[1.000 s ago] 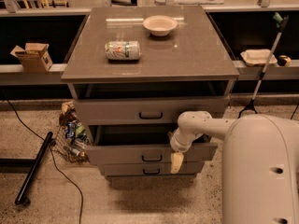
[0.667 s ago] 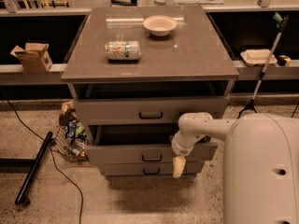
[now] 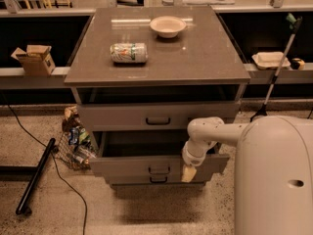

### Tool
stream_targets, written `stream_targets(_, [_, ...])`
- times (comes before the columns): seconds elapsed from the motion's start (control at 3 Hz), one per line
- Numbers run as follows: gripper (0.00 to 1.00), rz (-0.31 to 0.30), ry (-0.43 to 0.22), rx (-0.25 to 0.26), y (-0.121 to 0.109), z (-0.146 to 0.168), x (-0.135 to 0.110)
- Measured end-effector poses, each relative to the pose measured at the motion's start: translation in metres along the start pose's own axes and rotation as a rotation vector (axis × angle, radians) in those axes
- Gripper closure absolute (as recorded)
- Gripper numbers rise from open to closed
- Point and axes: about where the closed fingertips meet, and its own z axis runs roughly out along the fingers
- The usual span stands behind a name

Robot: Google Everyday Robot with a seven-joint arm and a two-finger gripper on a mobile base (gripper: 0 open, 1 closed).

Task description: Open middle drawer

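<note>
The middle drawer point(image 3: 127, 164) stood pulled out of the bench point(image 3: 205, 62), beneath the shut top drawer point(image 3: 122, 116). Its interior was dark, so the contents could not be told. The gripper point(image 3: 188, 173) hung against the drawer front, right of its handle point(image 3: 159, 169); whether the jaws were apart or together could not be told. On the bench were a can point(image 3: 128, 53) on its side and a bowl point(image 3: 167, 26). Bagged litter point(image 3: 73, 141) lay on the floor to the left.
</note>
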Motion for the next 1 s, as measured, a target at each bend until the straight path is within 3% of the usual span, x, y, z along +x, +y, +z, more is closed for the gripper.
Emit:
stream_targets(0.67, [0.86, 0.013, 0.023, -0.009, 0.0081, -0.0069, 0.0018])
stream_targets(1.0, [0.86, 0.014, 0.024, -0.010, 0.0088, -0.0071, 0.0018])
